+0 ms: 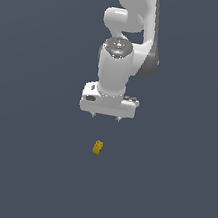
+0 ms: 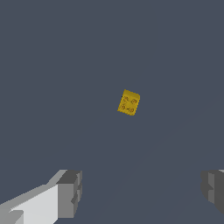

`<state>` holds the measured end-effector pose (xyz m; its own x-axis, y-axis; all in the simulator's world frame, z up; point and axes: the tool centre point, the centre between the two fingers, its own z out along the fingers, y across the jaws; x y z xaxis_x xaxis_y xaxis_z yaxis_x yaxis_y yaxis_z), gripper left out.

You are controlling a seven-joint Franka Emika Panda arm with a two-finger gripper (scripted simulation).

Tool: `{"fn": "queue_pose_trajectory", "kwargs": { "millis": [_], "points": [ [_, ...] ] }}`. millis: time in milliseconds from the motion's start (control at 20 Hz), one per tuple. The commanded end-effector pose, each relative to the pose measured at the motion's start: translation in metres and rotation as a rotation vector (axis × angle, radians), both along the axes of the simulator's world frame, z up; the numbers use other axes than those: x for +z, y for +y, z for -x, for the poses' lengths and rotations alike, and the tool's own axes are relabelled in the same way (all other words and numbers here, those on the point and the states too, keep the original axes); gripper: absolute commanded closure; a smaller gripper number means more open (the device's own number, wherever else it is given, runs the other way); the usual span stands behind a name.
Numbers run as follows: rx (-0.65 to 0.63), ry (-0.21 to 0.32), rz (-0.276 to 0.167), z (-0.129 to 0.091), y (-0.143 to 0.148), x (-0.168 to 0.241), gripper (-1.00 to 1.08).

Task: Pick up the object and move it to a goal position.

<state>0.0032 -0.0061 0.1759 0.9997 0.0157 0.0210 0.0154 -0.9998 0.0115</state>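
The gripper (image 1: 106, 116) hangs above the yellow studded block (image 1: 98, 147), at its 12 o'clock, jaws spread wide and empty, likely poised to descend around it.

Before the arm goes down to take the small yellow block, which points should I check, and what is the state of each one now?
1. Fingers spread wide enough: ok. In the wrist view the two fingers stand far apart, much wider than the yellow block.
2. Gripper empty: ok, nothing sits between the fingers.
3. Block free of contact: ok. It lies apart from the gripper, alone on the floor.
4. Gripper lined up over the block: cannot tell exactly. In the exterior view the block sits below the gripper, roughly centred.
5. Block turned square to the fingers: not ok, it looks rotated.
6. Goal position: cannot tell, no marker is visible.
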Motion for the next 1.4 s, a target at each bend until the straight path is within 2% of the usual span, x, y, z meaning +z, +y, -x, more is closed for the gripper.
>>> {"fn": "queue_pose_trajectory", "kwargs": {
  "millis": [0, 450, 900, 1350],
  "points": [
    [0.0, 0.0, 0.0, 0.0, 0.0, 0.0, -0.92],
    [0.057, -0.003, -0.022, 0.0, 0.03, 0.006, -0.92],
    [0.046, -0.003, -0.022, -0.002, 0.028, 0.004, -0.92],
    [-0.061, 0.004, -0.024, -0.024, 0.018, -0.022, -0.92]
  ]
}}
